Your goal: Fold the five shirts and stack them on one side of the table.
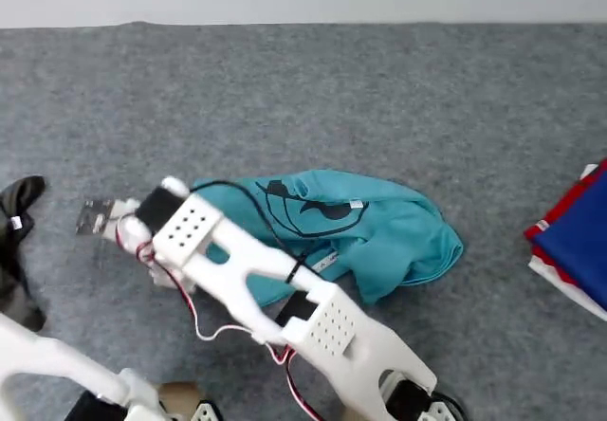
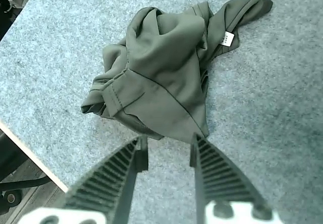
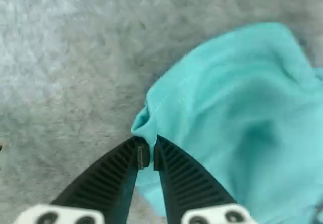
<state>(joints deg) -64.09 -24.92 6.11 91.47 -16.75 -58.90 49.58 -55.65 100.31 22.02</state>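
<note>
A teal shirt (image 1: pixel 379 227) with a dark print lies crumpled in the middle of the grey table. My right arm (image 1: pixel 190 227) stretches across its left end. In the right wrist view my right gripper (image 3: pixel 146 152) is shut on a bunched edge of the teal shirt (image 3: pixel 242 113), low over the table. A dark olive shirt (image 1: pixel 14 214) lies in a heap at the table's left edge. My left gripper (image 2: pixel 169 146) hangs open just short of the olive shirt (image 2: pixel 161 67), with nothing between its fingers.
A stack of folded shirts (image 1: pixel 579 241), red, blue and white, lies at the right edge of the table. The table's edge (image 2: pixel 30 153) runs close beside the olive shirt. Grey carpet (image 1: pixel 313 89) covers the far half.
</note>
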